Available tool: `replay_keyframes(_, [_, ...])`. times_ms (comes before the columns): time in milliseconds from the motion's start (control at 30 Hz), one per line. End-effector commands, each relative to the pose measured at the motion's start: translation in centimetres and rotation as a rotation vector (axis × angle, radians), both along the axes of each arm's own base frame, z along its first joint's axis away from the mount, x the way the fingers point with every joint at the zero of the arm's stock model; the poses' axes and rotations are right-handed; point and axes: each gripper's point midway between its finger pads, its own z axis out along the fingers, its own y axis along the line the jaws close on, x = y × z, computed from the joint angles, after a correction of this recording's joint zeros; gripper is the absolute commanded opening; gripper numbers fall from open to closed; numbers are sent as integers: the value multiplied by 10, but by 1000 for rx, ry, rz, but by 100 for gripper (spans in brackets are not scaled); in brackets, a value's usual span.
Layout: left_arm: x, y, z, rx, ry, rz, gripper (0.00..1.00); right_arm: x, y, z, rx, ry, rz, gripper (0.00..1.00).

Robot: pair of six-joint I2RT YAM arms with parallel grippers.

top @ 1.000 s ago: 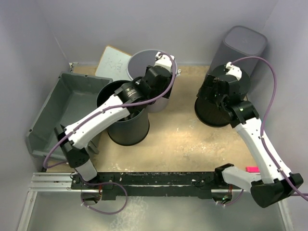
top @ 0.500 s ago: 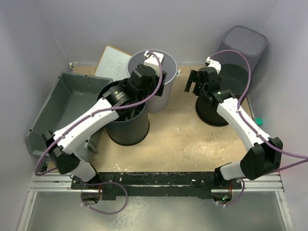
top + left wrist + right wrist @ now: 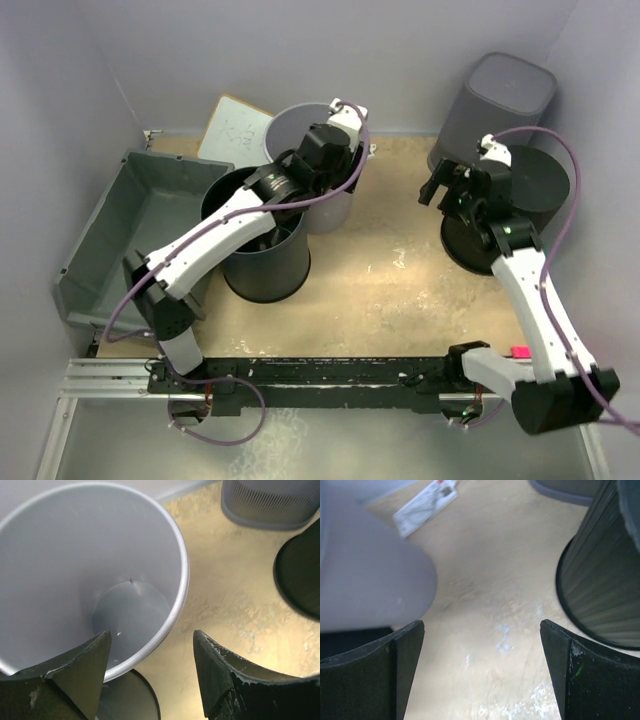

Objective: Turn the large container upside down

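The large container, a wide shallow grey tub, sits open side up at the far left against the wall, seen only in the top view. My left gripper is open and empty far to its right, above the rim of a round grey bucket; in the left wrist view my left gripper has its jaws astride that rim without touching it. My right gripper is open and empty over bare table on the right side; it also shows in the right wrist view.
A black bucket stands under my left arm, beside the tub. Another black bucket stands right of my right gripper. A tall dark-grey bin is at the back right. A white card leans at the back.
The right gripper is close to where it was, and the black bucket on the right now sits further right. The left gripper shifted slightly back over the grey bucket. The tub has not moved.
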Motion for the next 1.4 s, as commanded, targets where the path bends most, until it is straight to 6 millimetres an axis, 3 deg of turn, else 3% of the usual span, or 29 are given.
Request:
replay_keyframes(0, [5,-16,-8,71,32,-67,64,-34,27,17,68,-82,181,100])
replay_keyframes(267, [13,-41,-52,157,133,-140,59,-82,17,11,33,-65,203,100])
replay_keyframes(567, [8,-73,-54,92,163,-256,17,-112,6,26,37,-93,157,100])
replay_keyframes(700, [-4,-99,-37,-13,168,-345,3,-118,-4,40,20,-131,113,100])
replay_keyframes(800, [-37,-132,-12,-89,149,-451,0,-124,-16,44,-21,-139,67,100])
replay_keyframes(900, [-68,-148,14,-114,99,-489,0,-131,-26,58,-60,-184,44,100])
replay_keyframes(1100, [-102,-140,80,-412,94,-586,0,-141,-24,81,-67,-270,74,100])
replay_keyframes(1200, [-103,-130,88,-550,166,-643,0,-143,-24,85,-66,-285,79,100])
replay_keyframes(1367, [-86,-110,74,-650,296,-659,0,-149,-14,94,-20,-309,122,100])
